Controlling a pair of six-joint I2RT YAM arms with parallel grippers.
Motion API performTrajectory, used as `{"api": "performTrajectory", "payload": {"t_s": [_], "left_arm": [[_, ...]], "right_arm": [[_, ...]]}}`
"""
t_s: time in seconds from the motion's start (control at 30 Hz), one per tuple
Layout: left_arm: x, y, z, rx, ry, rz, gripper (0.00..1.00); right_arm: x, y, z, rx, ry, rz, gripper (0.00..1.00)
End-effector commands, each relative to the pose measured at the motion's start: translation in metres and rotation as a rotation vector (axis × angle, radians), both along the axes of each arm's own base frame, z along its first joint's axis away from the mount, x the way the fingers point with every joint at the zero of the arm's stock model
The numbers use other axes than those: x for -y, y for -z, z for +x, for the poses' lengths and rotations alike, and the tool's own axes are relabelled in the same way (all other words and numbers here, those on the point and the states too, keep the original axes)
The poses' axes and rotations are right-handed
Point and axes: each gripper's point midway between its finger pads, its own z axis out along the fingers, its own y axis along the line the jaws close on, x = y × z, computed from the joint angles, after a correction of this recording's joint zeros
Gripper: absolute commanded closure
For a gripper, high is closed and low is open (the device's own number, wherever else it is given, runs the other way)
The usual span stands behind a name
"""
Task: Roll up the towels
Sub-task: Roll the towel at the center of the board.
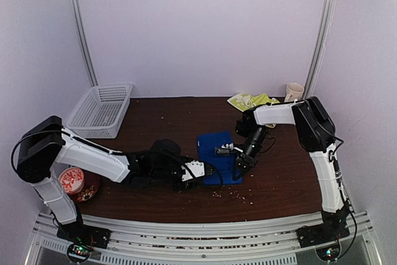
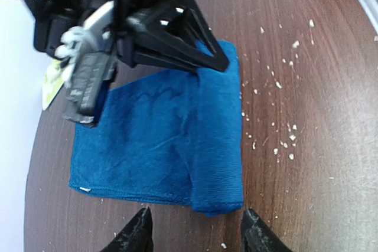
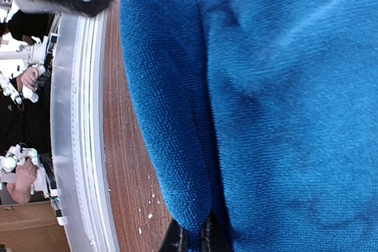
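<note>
The blue towel (image 1: 216, 151) lies flat mid-table, its front edge turned over into a thick fold (image 2: 220, 140). My right gripper (image 3: 192, 241) is shut on one end of that fold (image 3: 165, 110), its fingers pinching the cloth. My left gripper (image 2: 198, 234) hovers just off the other end of the fold. Its two black fingertips (image 2: 140, 231) stand apart with nothing between them. In the top view it sits at the towel's left front corner (image 1: 208, 170). The yellow-green towel (image 1: 251, 99) lies crumpled at the table's back edge, right of centre.
A white plastic basket (image 1: 99, 111) stands at the back left. A pale cup (image 1: 294, 91) sits at the back right, and a red bowl (image 1: 74, 181) at the front left by the left arm. White crumbs (image 2: 283, 140) dot the wood beside the fold.
</note>
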Motion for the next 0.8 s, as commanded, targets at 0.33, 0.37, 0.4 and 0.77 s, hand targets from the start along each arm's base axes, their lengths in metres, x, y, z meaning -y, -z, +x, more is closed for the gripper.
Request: {"api": "performTrajectory", "payload": {"t_s": [0.33, 0.37, 0.4, 0.77], "left_arm": [[0.030, 0.024, -0.016, 0.285, 0.118, 0.104, 0.50], [0.031, 0.023, -0.016, 0.291, 0.118, 0.102, 0.50], [0.032, 0.024, -0.014, 0.296, 0.112, 0.101, 0.50], [0.017, -0.022, -0.019, 0.482, 0.014, -0.045, 0.49]], "right_arm": [[0.004, 0.009, 0.012, -0.041, 0.065, -0.049, 1.00], [0.004, 0.009, 0.012, -0.042, 0.066, -0.051, 1.00], [0.004, 0.009, 0.012, -0.043, 0.065, -0.051, 1.00], [0.005, 0.016, 0.013, -0.040, 0.068, -0.068, 0.99]]}}
